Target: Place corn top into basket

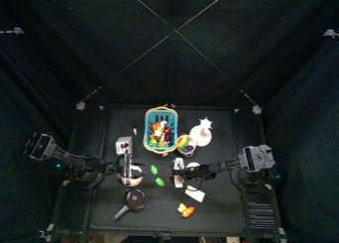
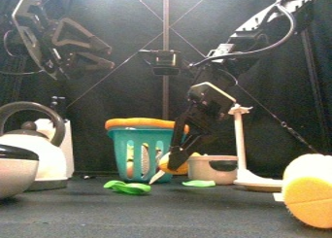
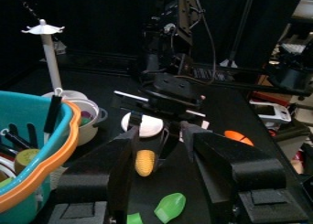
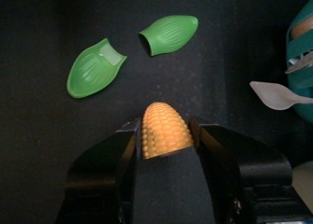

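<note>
While the right gripper (image 4: pixel 167 153) clasps the yellow tapered toy corn top (image 4: pixel 166 128) between its jaws just above the black table (image 4: pixel 49 26), three green plastic husk leaves (image 4: pixel 95 65) lie beside it, and the orange-rimmed rectangular basket (image 2: pixel 144 143) stands near, one kettle (image 2: pixel 31 145) well apart. Raised at the left, the left gripper (image 3: pixel 162 173) hangs open, holding nothing.

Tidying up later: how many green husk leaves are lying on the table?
3: a larger husk leaf and a smaller husk leaf, side by side beyond the corn top, and a third apart from them. Others may be hidden.
</note>
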Controlling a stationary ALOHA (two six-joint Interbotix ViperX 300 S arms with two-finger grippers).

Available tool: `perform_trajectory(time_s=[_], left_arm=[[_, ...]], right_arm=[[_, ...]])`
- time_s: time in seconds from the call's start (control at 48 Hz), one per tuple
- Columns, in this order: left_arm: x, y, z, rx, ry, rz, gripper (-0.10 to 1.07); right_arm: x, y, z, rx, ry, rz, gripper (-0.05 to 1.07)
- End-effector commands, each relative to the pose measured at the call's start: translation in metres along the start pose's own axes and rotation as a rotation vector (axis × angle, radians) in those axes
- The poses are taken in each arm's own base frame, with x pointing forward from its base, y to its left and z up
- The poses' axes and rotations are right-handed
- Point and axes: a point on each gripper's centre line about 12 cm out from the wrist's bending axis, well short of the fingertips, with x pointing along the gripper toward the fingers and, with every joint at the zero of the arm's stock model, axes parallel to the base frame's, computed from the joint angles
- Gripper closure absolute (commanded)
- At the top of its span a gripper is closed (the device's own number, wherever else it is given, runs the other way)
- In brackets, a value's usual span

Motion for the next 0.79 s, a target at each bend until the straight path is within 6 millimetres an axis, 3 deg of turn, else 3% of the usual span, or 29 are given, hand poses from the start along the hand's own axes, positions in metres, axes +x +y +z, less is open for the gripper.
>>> perform_trajectory(time_s=[0.0, 0.375, 0.771], left_arm=[[0.002, -0.001, 0.006, -0.004, -0.024, 0.0, 0.17], [0.002, -0.001, 0.006, -0.004, -0.025, 0.002, 0.17], [0.002, -0.002, 0.006, -0.005, -0.025, -0.002, 0.17]], right_arm=[[-0.018, -0.003, 0.022, 0.009, -0.075, 0.001, 0.42], [-0.055, -0.012, 0.068, 0.003, -0.232, -0.009, 0.42], [-0.074, -0.033, 0.107, -0.002, -0.341, -0.057, 0.42]])
